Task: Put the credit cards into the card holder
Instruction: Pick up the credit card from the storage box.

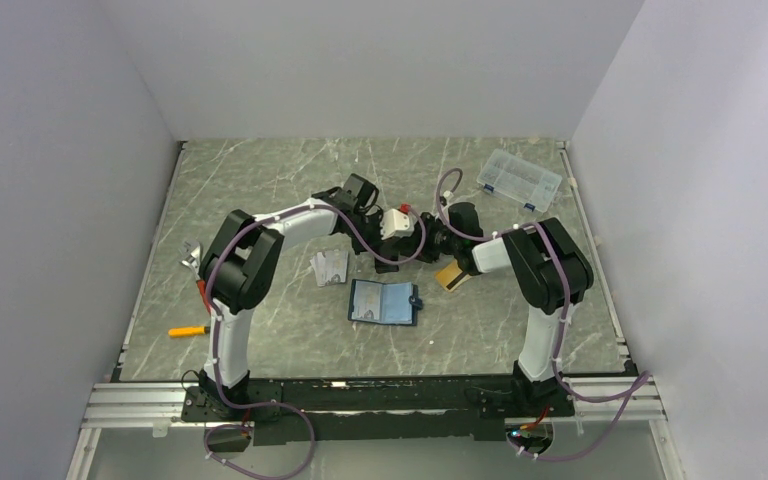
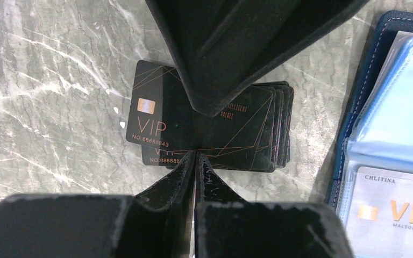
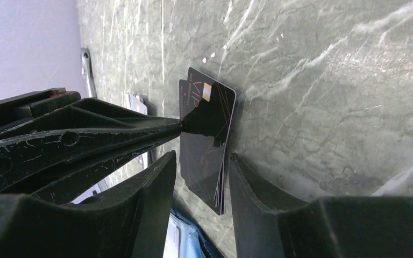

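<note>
**Step in hand.** Picking a card off the stack; nothing is lifted yet. A fanned stack of black VIP cards (image 2: 153, 121) lies flat on the surface (image 1: 260, 180), just beside the open card holder (image 1: 400, 303) and on its far side. One silver VIP card already sits in a clear sleeve of the holder.

**Grippers.** The left gripper (image 2: 194, 157) has its fingers together, tips against the near edge of the top card. Whether that edge is nipped between them cannot be told. The right gripper (image 3: 203, 157) stands apart, its fingers straddling the stack, with a gap showing on at least one side; it is not clamped.

**Other cards.** The silver cards (image 1: 330, 267) lie left of the holder and the orange-gold card (image 1: 450, 276) to its right. Both are loose on the surface.

**Next move, as judged.** Free one card from the fan without dragging its neighbours, raise it, then present it edge-on to a sleeve mouth.

**Edges and room.** The cards are thin and flush with the marble, so little edge is offered; the stepped fan gives the best purchase. The two grippers meet tip to tip over the stack, leaving little clearance between them. Bare surface shows on the far side of the stack. The clear plastic box (image 1: 520, 180) lies well apart, at the far right.
</note>
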{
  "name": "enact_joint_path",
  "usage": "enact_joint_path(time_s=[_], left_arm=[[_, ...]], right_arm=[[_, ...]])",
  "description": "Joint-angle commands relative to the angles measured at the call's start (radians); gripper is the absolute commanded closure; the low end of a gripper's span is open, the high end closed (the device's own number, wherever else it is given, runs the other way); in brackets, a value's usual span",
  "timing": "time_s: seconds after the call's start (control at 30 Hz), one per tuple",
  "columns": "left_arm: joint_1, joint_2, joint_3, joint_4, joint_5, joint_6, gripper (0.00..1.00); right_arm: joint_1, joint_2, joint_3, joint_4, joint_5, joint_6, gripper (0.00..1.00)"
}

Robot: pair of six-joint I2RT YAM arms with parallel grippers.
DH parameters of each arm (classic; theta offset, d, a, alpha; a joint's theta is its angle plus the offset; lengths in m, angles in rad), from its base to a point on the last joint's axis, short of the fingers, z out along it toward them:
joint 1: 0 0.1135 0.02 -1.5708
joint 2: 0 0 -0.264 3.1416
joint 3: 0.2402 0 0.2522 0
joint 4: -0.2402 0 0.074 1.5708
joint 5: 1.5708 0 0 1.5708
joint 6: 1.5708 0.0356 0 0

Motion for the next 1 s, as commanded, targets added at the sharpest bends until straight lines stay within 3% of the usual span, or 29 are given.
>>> enact_joint_path(time_s=[0.0,0.37,0.97], left_arm=[[-0.009,-0.012,0.002,0.003,-0.010,0.031,0.91],[0.023,-0.039,0.047,-0.035,-0.020,0.044,0.92],[-0.027,0.010,0.060,-0.021,-0.094,0.063,0.92]], right_arm=[[0.003,0.019,-0.037,-0.037,0.019,-0.004,0.56],[0.002,0.015,-0.024,-0.080,0.067,-0.033,0.53],[0.004,0.009,-0.033,-0.064,0.091,0.004,0.54]])
